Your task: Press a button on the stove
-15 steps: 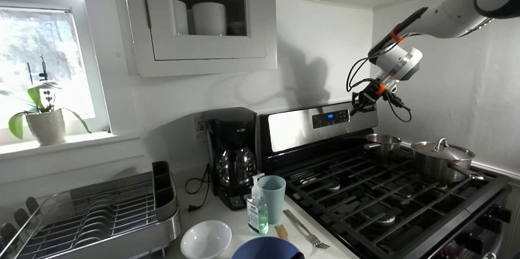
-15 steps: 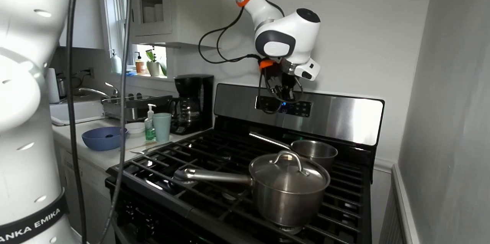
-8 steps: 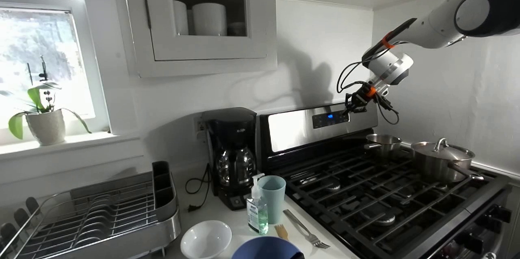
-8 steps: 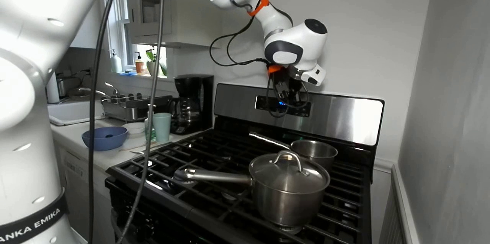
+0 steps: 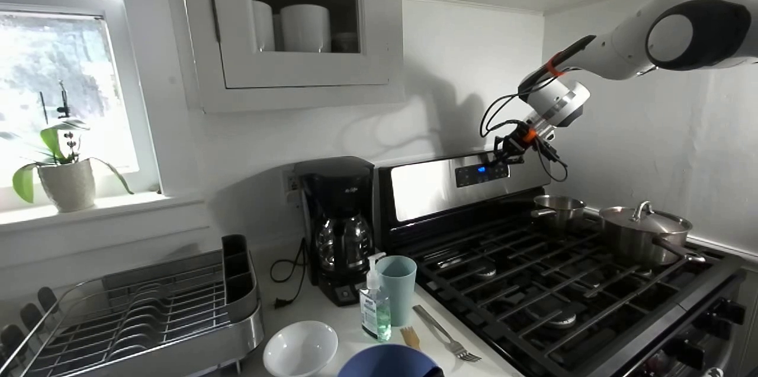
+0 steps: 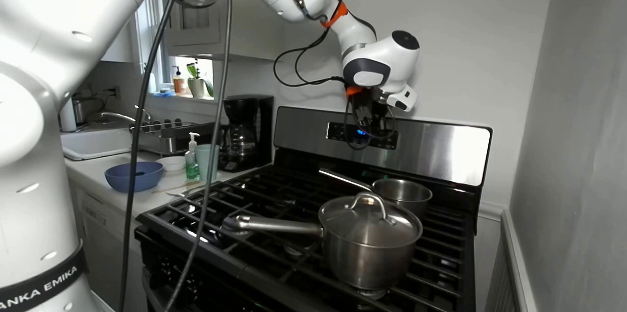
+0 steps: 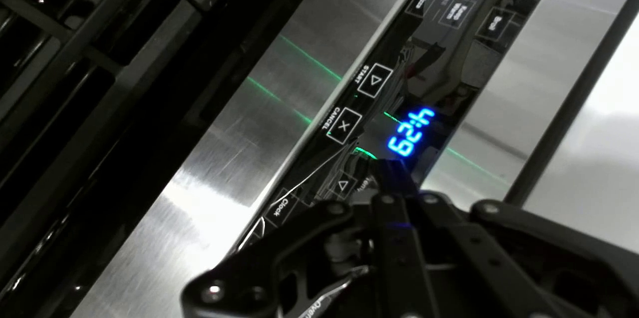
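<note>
The stove (image 5: 423,196) is stainless steel with black grates and a raised back panel, seen in both exterior views. Its dark control display (image 5: 466,176) also shows in an exterior view (image 6: 338,131). In the wrist view, blue clock digits (image 7: 410,132) are lit, with the START button (image 7: 374,80), CANCEL button (image 7: 344,125) and an arrow button (image 7: 343,184) nearby. My gripper (image 7: 396,175) is shut and empty, its tips over the display beside the digits. I cannot tell whether they touch the glass. It hangs before the panel in both exterior views (image 5: 496,159) (image 6: 368,123).
A lidded pot (image 6: 372,248) and a small pan (image 6: 401,190) stand on the grates below the arm. The black coffee maker (image 5: 337,187), a teal cup (image 5: 398,288) and a soap bottle (image 5: 374,306) stand beside the stove. Loose cables (image 6: 289,82) hang from the arm.
In an exterior view my gripper has moved left and slightly down, from the panel's right part toward the display. The arm has reached forward and lowered a little. Pots and stove have not moved.
</note>
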### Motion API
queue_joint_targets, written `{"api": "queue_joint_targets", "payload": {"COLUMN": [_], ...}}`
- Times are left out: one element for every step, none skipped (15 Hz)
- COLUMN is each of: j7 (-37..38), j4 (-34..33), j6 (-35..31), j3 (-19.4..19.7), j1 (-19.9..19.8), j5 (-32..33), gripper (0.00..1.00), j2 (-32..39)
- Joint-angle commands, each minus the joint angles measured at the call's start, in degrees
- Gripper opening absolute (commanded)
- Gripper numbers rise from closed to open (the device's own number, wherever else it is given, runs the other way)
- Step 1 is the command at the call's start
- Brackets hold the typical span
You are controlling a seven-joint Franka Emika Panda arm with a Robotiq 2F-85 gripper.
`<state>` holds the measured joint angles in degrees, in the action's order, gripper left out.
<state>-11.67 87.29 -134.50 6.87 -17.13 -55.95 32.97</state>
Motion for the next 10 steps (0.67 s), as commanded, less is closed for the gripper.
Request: {"api": "queue_joint_targets", "payload": {"j7": [3.4, 3.9, 4.2, 4.1, 4.5, 4.7, 5.2, 5.8, 6.3, 6.8], "j4": [-4.2, -4.5, -4.6, -4.8, -4.9, -5.0, -5.1, -5.2, -5.2, -5.2], "j6": [1.8, 1.9, 2.2, 2.4, 2.7, 2.7, 3.0, 3.1, 3.2, 3.2], "j3": [-0.7, -0.6, -0.6, -0.8, -0.8, -0.7, -0.5, -0.3, -0.1, -0.1], "j1": [-1.3, -1.3, -1.4, -1.6, -1.7, -1.6, -1.4, -1.2, -1.2, -1.1], "j5": [1.0, 1.2, 1.2, 0.8, 0.8, 1.1, 1.5, 2.1, 2.4, 2.6], "gripper": [0.02, 0.02, 0.02, 0.01, 0.02, 0.02, 0.01, 0.02, 0.02, 0.02], "j2": [2.6, 2.8, 2.9, 3.0, 3.1, 3.2, 3.3, 3.4, 3.4, 3.4]}}
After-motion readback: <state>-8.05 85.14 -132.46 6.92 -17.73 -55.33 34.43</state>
